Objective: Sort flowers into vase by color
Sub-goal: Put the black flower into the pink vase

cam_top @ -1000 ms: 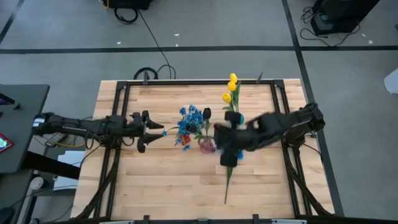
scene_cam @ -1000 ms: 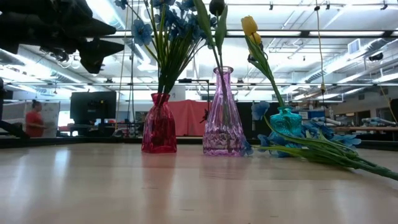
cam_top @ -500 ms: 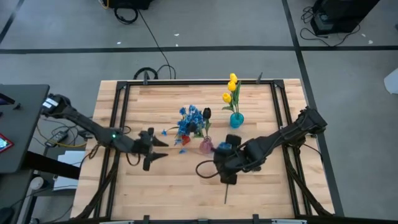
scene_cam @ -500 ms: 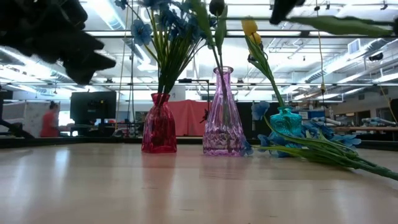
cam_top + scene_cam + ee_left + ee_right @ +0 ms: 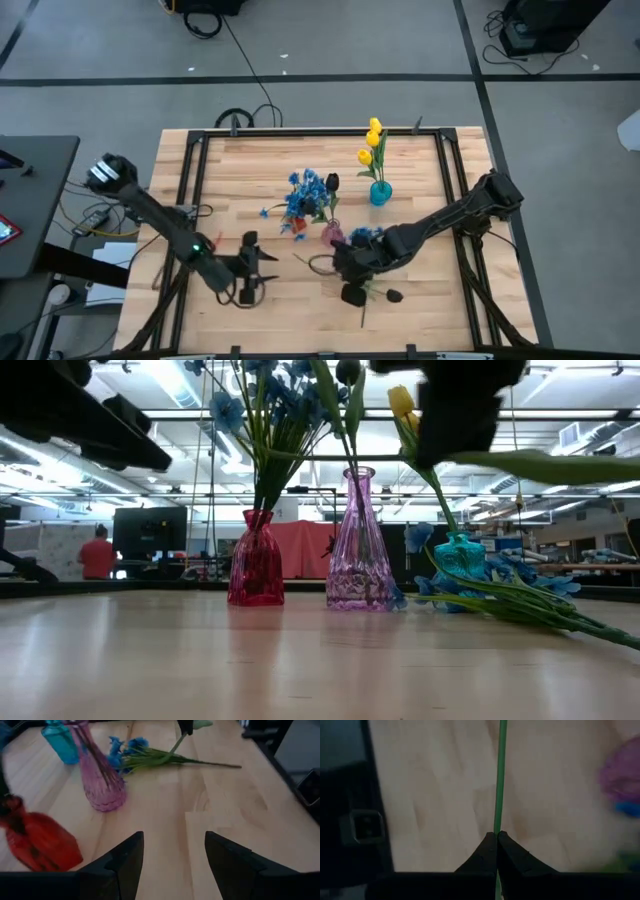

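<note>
Now right gripper fingers clenched on green stem, stem running straight ahead from fingertips; left gripper fingers released, empty.

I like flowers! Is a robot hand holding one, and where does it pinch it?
Yes. The right gripper pinches a flower's thin green stem. The left gripper holds nothing.

The left arm reaches from the desk's left edge diagonally toward the front, its tool over the front-left part of the desk with both fingers spread apart and empty. The right arm stretches from the right side in toward the front centre, bent low, its tool pinched tight on a thin green stem.
</note>
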Robot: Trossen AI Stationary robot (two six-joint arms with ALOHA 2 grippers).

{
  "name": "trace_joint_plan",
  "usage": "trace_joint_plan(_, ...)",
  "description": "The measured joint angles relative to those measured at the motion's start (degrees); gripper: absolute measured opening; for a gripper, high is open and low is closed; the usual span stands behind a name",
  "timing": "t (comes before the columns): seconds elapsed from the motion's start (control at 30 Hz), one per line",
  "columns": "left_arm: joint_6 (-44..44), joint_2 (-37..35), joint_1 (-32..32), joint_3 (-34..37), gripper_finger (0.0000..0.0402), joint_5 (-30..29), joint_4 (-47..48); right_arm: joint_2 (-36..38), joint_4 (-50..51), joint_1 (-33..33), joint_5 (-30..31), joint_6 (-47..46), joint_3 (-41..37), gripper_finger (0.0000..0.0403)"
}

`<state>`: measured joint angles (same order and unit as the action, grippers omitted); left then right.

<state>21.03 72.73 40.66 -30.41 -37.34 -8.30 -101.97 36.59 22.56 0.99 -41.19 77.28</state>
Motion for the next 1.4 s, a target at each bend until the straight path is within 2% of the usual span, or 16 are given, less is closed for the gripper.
trace_joint_plan(0.13, -0.7, 8.8, -0.4, -6.8, 0.0218, -0.3, 0.7, 0.0, -11.2, -2.8, -3.9, -1.8, -4.3, 0.0012)
trace_joint_plan(0.27, -4.7, 18.1, -0.6, -15.2, 0.0218, -1.2, 5.3, -0.1, -16.7, -4.4, -6.7, -4.4, -8.2, 0.0012)
trace_joint_plan(0.47, -8.7, 28.7, -0.6, -27.5, 0.0218, -9.6, 17.8, -0.1, -20.7, -5.9, -8.7, -6.7, -11.9, 0.0012)
trace_joint_plan(0.67, -23.0, 36.9, -0.6, -34.2, 0.0218, -18.4, 19.5, -0.1, -28.2, -6.4, -13.0, -7.5, -13.5, 0.0012)
trace_joint_plan(0.8, -30.5, 40.3, -0.4, -37.8, 0.0218, -26.4, 19.4, -0.1, -27.7, -6.3, -13.3, -8.7, -13.5, 0.0012)
trace_joint_plan(0.87, -35.0, 41.5, -0.4, -39.0, 0.0218, -27.2, 19.2, -0.1, -28.6, -6.2, -13.7, -9.3, -13.5, 0.0012)
trace_joint_plan(1.03, -39.6, 43.8, -1.3, -40.4, 0.0209, -29.5, 17.8, -0.1, -30.6, -6.0, -14.6, -10.0, -13.5, 0.0012)
trace_joint_plan(1.13, -42.5, 43.9, -1.9, -40.5, 0.0186, -31.5, 16.2, -0.1, -30.6, -5.8, -14.6, -10.4, -13.5, 0.0012)
trace_joint_plan(1.4, -46.3, 43.9, -3.7, -40.5, 0.0091, -31.2, 15.0, -0.1, -32.0, -5.8, -15.2, -10.4, -13.5, 0.0012)
